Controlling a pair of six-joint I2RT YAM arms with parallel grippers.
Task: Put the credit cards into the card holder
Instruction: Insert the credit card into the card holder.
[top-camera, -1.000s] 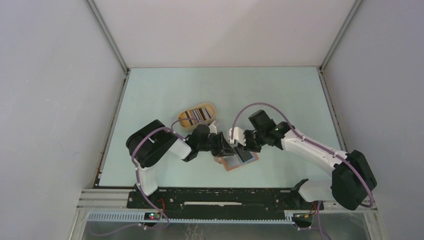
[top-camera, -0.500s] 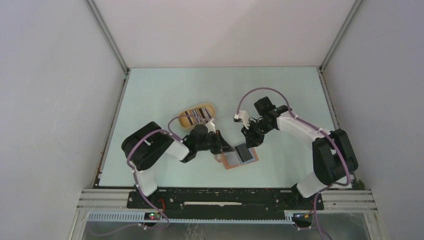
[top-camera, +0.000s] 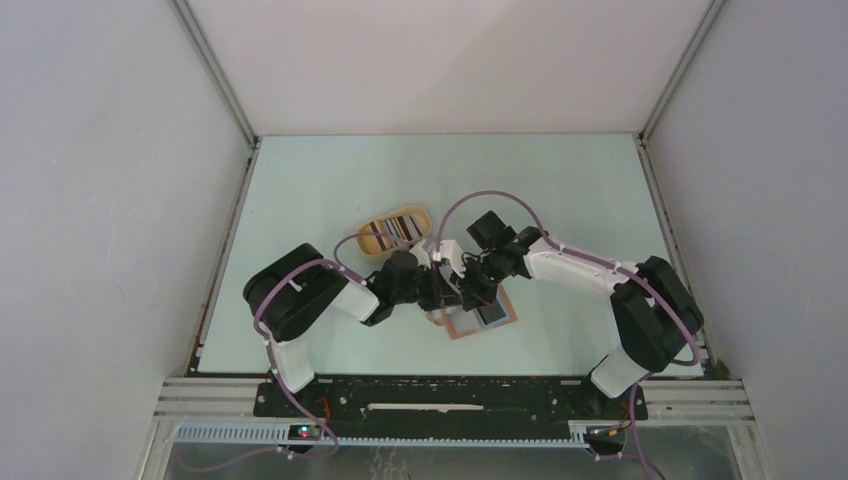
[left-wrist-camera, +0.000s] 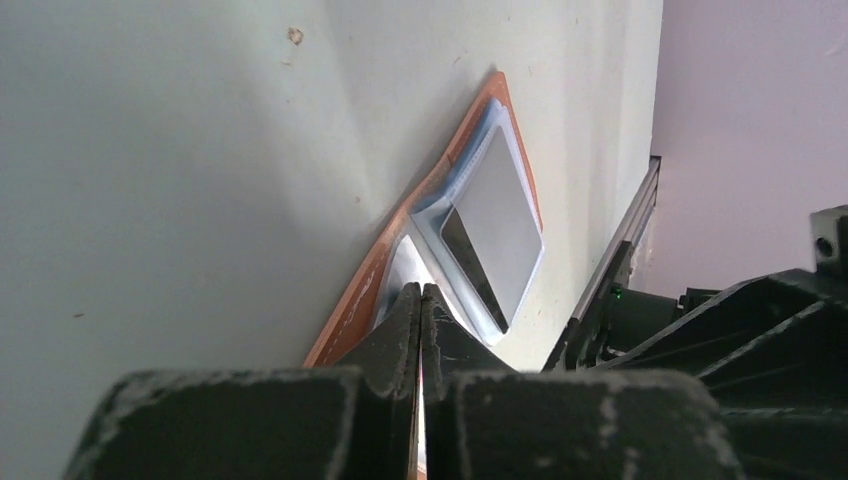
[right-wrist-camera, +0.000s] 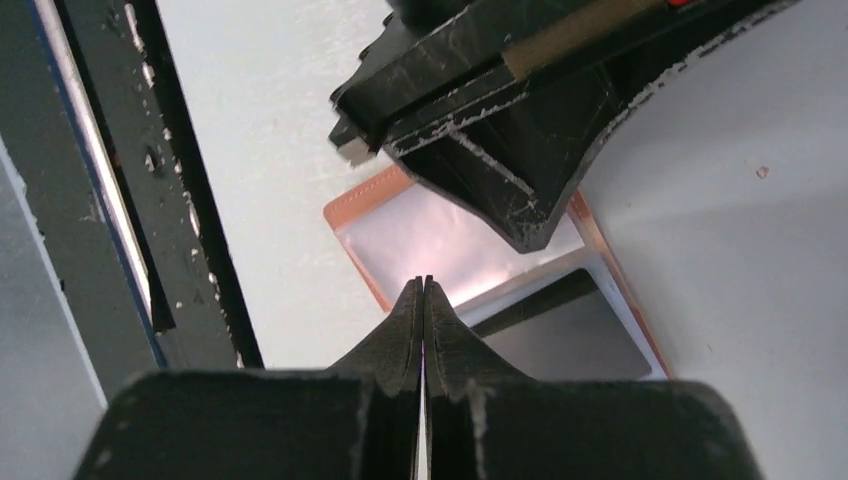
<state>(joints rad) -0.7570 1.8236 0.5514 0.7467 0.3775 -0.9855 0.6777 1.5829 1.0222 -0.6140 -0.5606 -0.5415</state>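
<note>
The card holder lies open on the table, orange-brown edged with clear pockets. A dark grey credit card rests on its right half; I cannot tell whether it sits inside a pocket. My left gripper is shut, its tips down on the holder's left clear pocket. My right gripper is shut too and hovers just above the holder beside the card. Nothing shows between either pair of fingers. In the right wrist view the left gripper's fingers press on the pocket.
An oval tan tray holding several more cards stands just behind the left gripper. The two wrists are close together over the holder. The arms' base rail runs along the near edge. Walls enclose the table on the left, back and right.
The right gripper left the dark card on the holder, drew back to the right, then swung back over the holder and shut. The left gripper shut at the holder's left pocket.
</note>
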